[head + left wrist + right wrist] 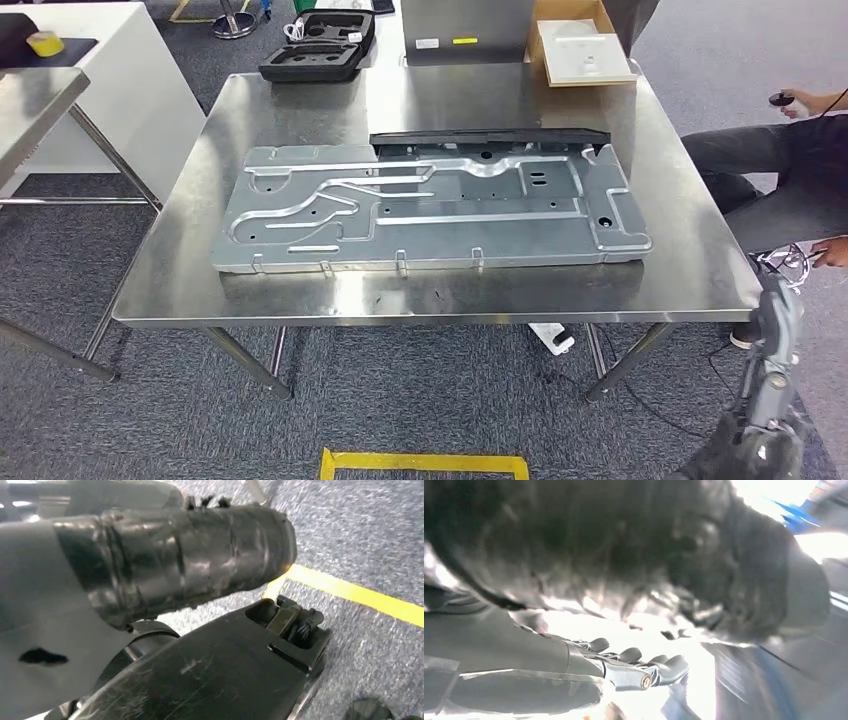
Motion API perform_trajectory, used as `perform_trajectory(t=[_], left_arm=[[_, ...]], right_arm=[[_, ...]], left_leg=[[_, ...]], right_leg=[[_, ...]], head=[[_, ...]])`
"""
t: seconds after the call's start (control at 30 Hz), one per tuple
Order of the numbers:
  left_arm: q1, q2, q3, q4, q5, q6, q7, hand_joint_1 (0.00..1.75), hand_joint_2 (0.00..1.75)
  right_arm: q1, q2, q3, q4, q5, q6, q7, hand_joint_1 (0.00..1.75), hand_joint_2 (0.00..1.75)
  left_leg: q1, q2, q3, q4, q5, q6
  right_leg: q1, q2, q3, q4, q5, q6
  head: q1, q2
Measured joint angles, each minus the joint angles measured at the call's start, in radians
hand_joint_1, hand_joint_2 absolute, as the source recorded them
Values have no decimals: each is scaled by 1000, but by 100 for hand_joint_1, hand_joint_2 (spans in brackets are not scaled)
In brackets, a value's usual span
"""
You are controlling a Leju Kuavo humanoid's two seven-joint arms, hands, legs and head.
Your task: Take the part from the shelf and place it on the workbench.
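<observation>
The part (430,208) lies flat on the counter (180,290), its near edge close to the counter's front edge — a knock from a rising arm could push it off. The right hand (634,667) hangs empty with fingers (671,667) loosely apart; the left hand's state I cannot tell.

Premises are presenting as an industrial workshop or test lab: stainless steel workbench (180,290) standing on grey carpet tiles (420,400), yellow floor-marking tape (425,462), black foam-lined equipment case (320,45).
</observation>
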Motion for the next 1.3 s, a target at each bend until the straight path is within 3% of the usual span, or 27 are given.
perform_trajectory(t=[0.03, 0.07, 0.13, 0.17, 0.2, 0.27, 0.3, 0.37, 0.4, 0.43, 0.53, 0.57, 0.63, 0.67, 0.7, 0.77, 0.8, 0.83, 0.9, 0.93, 1.0, 1.07, 1.1, 1.17, 1.23, 1.27, 1.3], left_arm=[[-1, -3, 0, 0, 7, 2, 2, 0, 0], [-1, -5, 0, 0, 15, 2, 4, 0, 0], [-1, -8, 0, 0, 26, -8, 7, 0, 0], [-2, -9, 0, 0, 30, -17, 9, 0, 0], [-3, -9, 0, 0, 34, -25, 13, 0, 0], [-4, -11, 0, 0, 47, -34, 28, 0, 0], [-5, -12, 0, 0, 56, -36, 37, 0, 0], [-4, -16, 1, 0, 77, -37, 54, 0, 0], [-4, -18, 1, 0, 85, -37, 60, 0, 0], [-5, -19, 1, 0, 91, -36, 62, 0, 0], [-7, -20, 2, 0, 89, -37, 58, 0, 0], [-7, -20, 2, 0, 82, -39, 55, 0, 0], [-8, -20, 2, 0, 66, -46, 50, 0, 0], [-8, -20, 2, 0, 58, -52, 50, 0, 0], [-8, -19, 1, 0, 52, -62, 50, 0, 0], [-9, -18, 1, 0, 45, -89, 52, 0, 0], [-9, -17, 0, 1, 43, -104, 54, 0, 0], [-9, -16, 0, 1, 41, -119, 56, 0, 0], [-9, -14, -2, 2, 37, -148, 66, 0, 0], [-9, -13, -3, 2, 34, -163, 72, 0, 0], [-8, -12, -6, 2, 29, -187, 82, 0, 0], [-9, -10, -10, 2, 24, -206, 88, 0, 0], [-10, -10, -12, 2, 23, -211, 89, 0, 0], [-10, -9, -14, 2, 21, -217, 89, 0, 0], [-11, -9, -15, 2, 21, -217, 89, 0, 0], [-11, -8, -17, 2, 21, -219, 90, 0, 0], [-15, -6, -21, 2, 19, -224, 92, 0, 0]], right_arm=[[44, 32, -33, -4, -107, 0, -39, 0, 0], [85, 75, -78, -2, -239, 0, -118, 0, 0], [146, 161, -174, 11, -494, -1, -361, 0, 0], [169, 200, -225, 25, -610, -2, -523, 0, 0], [189, 233, -268, 45, -706, -2, -662, 0, 0], [218, 291, -364, 125, -896, -1, -853, 0, 0], [224, 313, -411, 191, -988, 6, -879, 0, 0], [209, 344, -498, 357, -1189, 33, -888, 0, 0], [188, 352, -536, 457, -1294, 53, -901, 0, 0], [160, 356, -568, 561, -1386, 75, -924, 0, 0], [59, 361, -654, 878, -1582, 140, -1012, 0, 0], [33, 364, -680, 972, -1621, 157, -1026, 0, 0], [-2, 373, -726, 1133, -1665, 187, -1015, 0, 0], [-16, 379, -740, 1193, -1667, 201, -991, 0, 0], [-33, 386, -749, 1254, -1659, 219, -949, 0, 0], [-63, 404, -757, 1367, -1618, 263, -825, 0, 0], [-73, 413, -757, 1416, -1593, 286, -758, 0, 0], [-78, 422, -757, 1459, -1569, 307, -688, 0, 0], [-86, 442, -757, 1540, -1536, 343, -566, 0, 0], [-89, 451, -757, 1577, -1524, 358, -518, 0, 0], [-95, 463, -757, 1625, -1509, 379, -486, 0, 0], [-106, 470, -757, 1667, -1492, 391, -491, 0, 0], [-112, 472, -757, 1687, -1485, 394, -495, 0, 0], [-119, 474, -757, 1711, -1478, 395, -498, 0, 0], [-120, 474, -757, 1715, -1478, 395, -498, 0, 0], [-121, 475, -756, 1725, -1475, 395, -497, 0, 0], [-126, 480, -751, 1751, -1462, 399, -487, 0, 0]], left_leg=[[0, 0, -2, 58, -26, -1], [0, 0, 5, 96, -29, 1], [-6, -1, 61, 77, 20, 14], [-11, -2, 112, 21, 44, 28], [-19, -2, 173, -60, 49, 44], [-28, -4, 273, -211, 26, 63], [-32, -4, 295, -254, 16, 66], [-32, -3, 292, -283, 39, 67], [-31, -1, 283, -294, 60, 70], [-29, 2, 268, -302, 81, 74], [-27, 6, 203, -299, 133, 78], [-27, 6, 178, -292, 147, 77], [-24, 5, 127, -270, 169, 72], [-22, 5, 101, -256, 176, 66], [-20, 6, 76, -237, 183, 59], [-20, 11, 38, -201, 191, 45], [-21, 12, 29, -188, 195, 39], [-22, 13, 25, -182, 201, 35], [-19, 11, 18, -177, 209, 27], [-16, 9, 10, -168, 197, 22], [-12, 8, -17, -102, 109, 10], [-11, 8, -42, 24, 5, 3], [-11, 8, -45, 74, -18, 3], [-11, 8, -43, 125, -30, 6], [-11, 8, -40, 130, -26, 7], [-13, 8, -22, 120, -8, 13], [-23, 8, 59, 25, -3, 33]], right_leg=[[3, -4, -14, 2, 11, -2], [7, -7, -30, 4, 23, -4], [17, -9, -66, 8, 47, -7], [21, -8, -82, 9, 60, -8], [25, -8, -95, 9, 71, -8], [27, -8, -104, 4, 94, -5], [24, -8, -104, -3, 107, 0], [19, -8, -105, -21, 131, 11], [17, -5, -111, -20, 121, 17], [16, -3, -123, -1, 88, 23], [5, 1, -161, 157, -68, 38], [2, 1, -163, 214, -81, 43], [-5, 2, -138, 261, -32, 53], [-9, 2, -108, 244, 3, 59], [-13, 2, -63, 188, 6, 66], [-12, 5, 21, 62, -37, 66], [-12, 7, 44, 19, -65, 62], [-8, 9, 47, 10, -71, 52], [-7, 6, 29, 24, -62, 33], [-6, 4, 18, 29, -53, 23], [-6, 0, -10, 31, -29, 9], [-2, 0, -43, 31, 1, 3], [1, 0, -56, 32, 13, 1], [6, -1, -74, 32, 26, -1], [7, -1, -77, 33, 29, -1], [11, -2, -86, 33, 36, -2], [15, -2, -101, 28, 55, -1]], head=[[0, 0], [0, 0], [0, 0], [0, 0], [0, 0], [1, 0], [-1, 0], [-4, 0], [-5, 0], [-2, 0], [3, 0], [4, 0], [6, 0], [6, 0], [6, 0], [6, 0], [5, 0], [4, 0], [4, 0], [5, 0], [1, 0], [-3, 0], [-3, 0], [-3, 0], [-3, 0], [-3, 0], [-3, 0]])
